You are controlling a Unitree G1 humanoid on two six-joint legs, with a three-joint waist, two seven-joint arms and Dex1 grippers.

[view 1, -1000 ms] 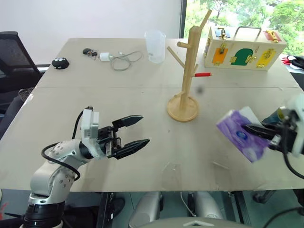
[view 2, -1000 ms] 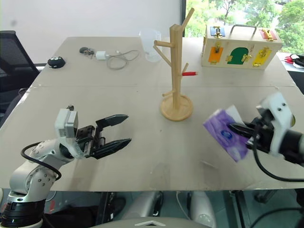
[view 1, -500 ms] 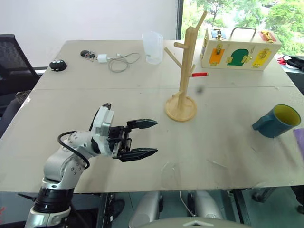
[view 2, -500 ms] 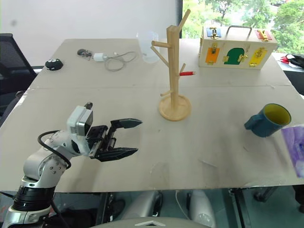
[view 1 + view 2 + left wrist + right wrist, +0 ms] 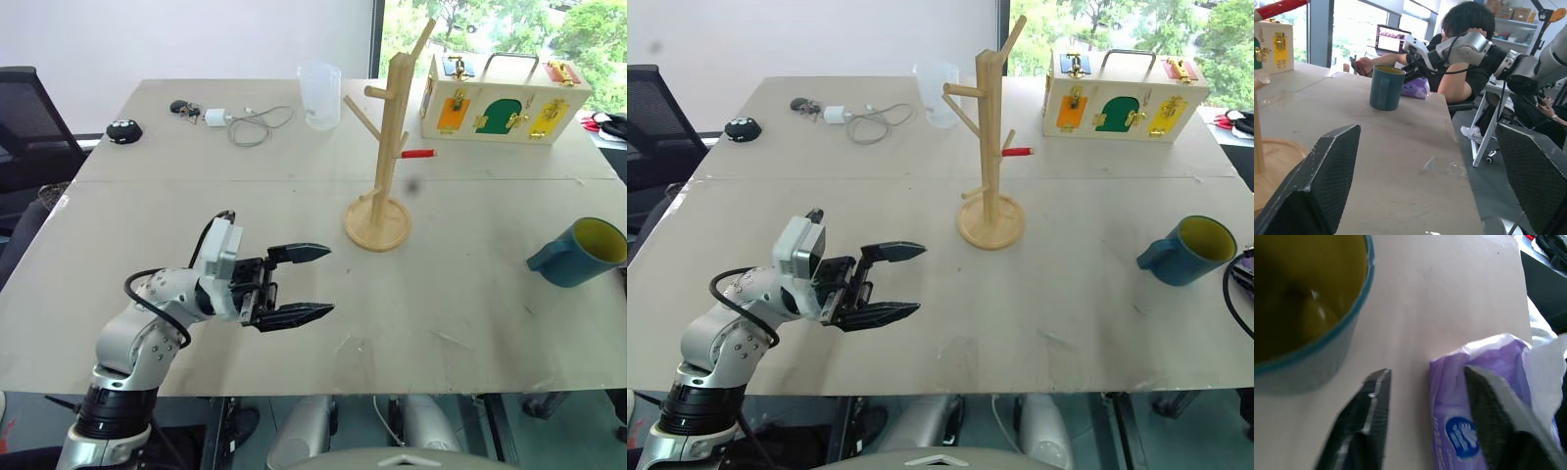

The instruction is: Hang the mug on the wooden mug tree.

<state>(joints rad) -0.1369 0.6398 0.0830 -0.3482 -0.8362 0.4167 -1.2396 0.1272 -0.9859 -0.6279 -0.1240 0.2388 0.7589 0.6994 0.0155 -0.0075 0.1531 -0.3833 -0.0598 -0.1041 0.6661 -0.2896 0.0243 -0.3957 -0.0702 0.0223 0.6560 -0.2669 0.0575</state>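
Note:
The teal mug [image 5: 578, 253] with a yellow inside stands upright near the table's right edge, handle toward the wooden mug tree [image 5: 389, 147]. The tree stands mid-table with bare pegs, one of them red-tipped. My left gripper [image 5: 328, 282] hovers open and empty over the table's front left, pointing toward the tree's base. In the right wrist view my right gripper [image 5: 1427, 374] is open just beside the mug [image 5: 1303, 308]. A purple tissue pack [image 5: 1474, 426] lies between its fingers, against one finger and apart from the other. The left wrist view shows the mug [image 5: 1386, 87] with the pack [image 5: 1418, 88] behind it.
A clear measuring cup [image 5: 320, 95], a charger with cable [image 5: 245, 122] and a black round object [image 5: 124, 129] lie at the back. The wooden latch box [image 5: 505, 101] stands back right. A person [image 5: 1464, 29] sits beyond the table's right edge. A black chair [image 5: 24, 117] is at left.
My right gripper carried the purple tissue pack off to the right, uncovering the mug, and its jaws have opened. My left gripper shifted slightly toward the tree.

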